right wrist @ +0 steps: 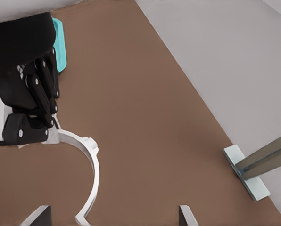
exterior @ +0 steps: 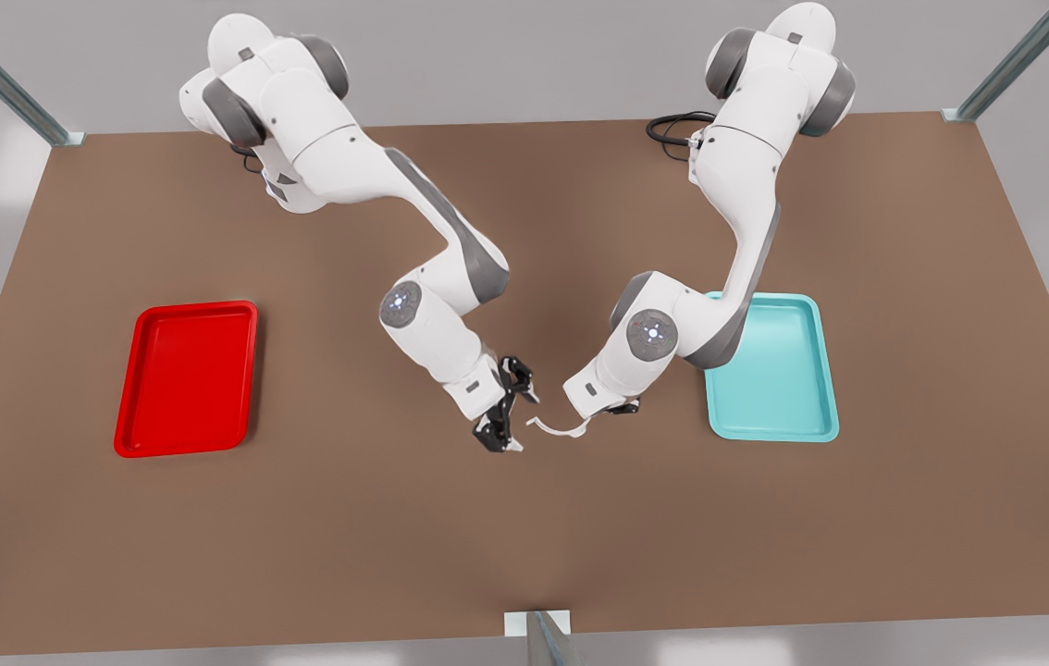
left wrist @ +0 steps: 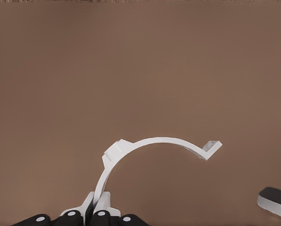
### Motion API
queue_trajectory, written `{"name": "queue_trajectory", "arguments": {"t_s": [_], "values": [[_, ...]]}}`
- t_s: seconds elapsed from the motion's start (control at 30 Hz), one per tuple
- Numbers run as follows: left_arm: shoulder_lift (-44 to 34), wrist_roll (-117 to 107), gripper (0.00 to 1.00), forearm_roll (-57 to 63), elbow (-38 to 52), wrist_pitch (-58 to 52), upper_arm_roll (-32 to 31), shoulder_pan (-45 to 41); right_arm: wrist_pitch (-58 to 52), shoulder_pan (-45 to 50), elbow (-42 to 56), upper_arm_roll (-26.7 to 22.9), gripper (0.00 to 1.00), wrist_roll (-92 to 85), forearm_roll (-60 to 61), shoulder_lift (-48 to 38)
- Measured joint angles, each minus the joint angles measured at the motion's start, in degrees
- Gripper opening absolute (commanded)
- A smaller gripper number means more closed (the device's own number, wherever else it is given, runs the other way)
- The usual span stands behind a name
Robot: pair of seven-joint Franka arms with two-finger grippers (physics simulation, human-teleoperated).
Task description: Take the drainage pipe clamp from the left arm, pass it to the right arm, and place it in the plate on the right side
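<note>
The drainage pipe clamp [exterior: 560, 427] is hanging above the table [exterior: 524, 518] between the arms, its one end pinched in the left gripper [exterior: 600, 413], near the teal tray [exterior: 770, 370]. The right gripper [exterior: 508, 418] is waiting just beside the free end, jaws spread. The handover is under way; next, I judge, the right gripper needs to close on the free tab before the left releases, then carry it to the plate [exterior: 187, 379].
</note>
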Motion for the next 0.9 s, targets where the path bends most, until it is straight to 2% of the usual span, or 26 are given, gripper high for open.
{"name": "queue_trajectory", "arguments": {"t_s": [0.27,0.6,0.9], "values": [[0.92,-0.62,0.21,0.06,1.35,-0.32,-0.37,-0.99,3.71,-1.01,-8.25,0.08,1.0,-4.43,1.78,-3.02],[6.37,-2.26,0.21,0.13,9.27,-0.52,-0.38,-4.91,5.02,-2.82,-14.8,0.15,1.0,-8.14,2.15,-7.42],[6.6,-4.13,0.21,0.15,10.04,-0.68,-0.37,-6.27,7.42,-1.72,-15.82,0.17,1.0,-10.38,2.15,-6.34]]}}
